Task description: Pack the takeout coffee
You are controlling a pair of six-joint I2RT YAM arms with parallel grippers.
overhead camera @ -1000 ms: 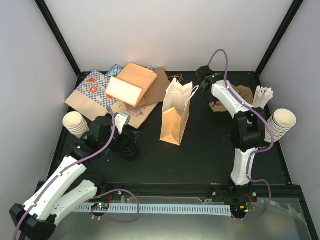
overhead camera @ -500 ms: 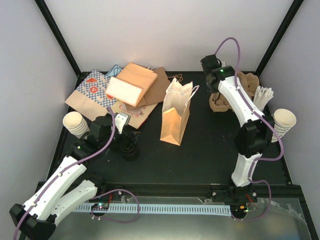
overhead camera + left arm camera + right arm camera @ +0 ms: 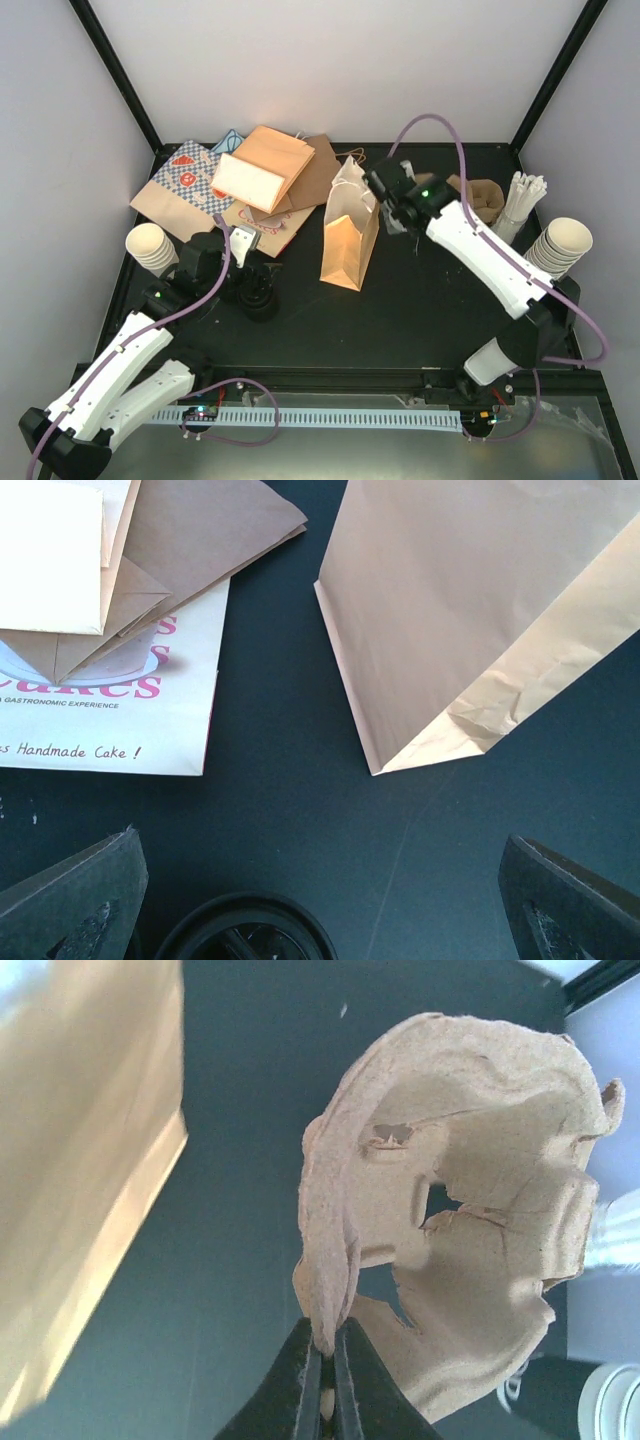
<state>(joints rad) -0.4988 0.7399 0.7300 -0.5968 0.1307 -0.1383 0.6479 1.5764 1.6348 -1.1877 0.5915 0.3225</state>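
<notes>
Pinching the thin rim of the moulded-pulp two-cup carrier (image 3: 470, 1210), the R gripper (image 3: 328, 1352) is clenched on it. The carrier hangs edge-on, just right of the open kraft paper bag (image 3: 350, 235), so the next move is prob. left + down into its mouth. The pulp is rough, fibrous and torn; the bag is smooth and creased. The L gripper (image 3: 243, 247) is spread wide and empty, over a round black lid (image 3: 245, 935).

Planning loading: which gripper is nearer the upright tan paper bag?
Right: the right gripper, holding the brown moulded-pulp carrier, hovers beside the tan paper bag; the left gripper sits farther left.
</notes>
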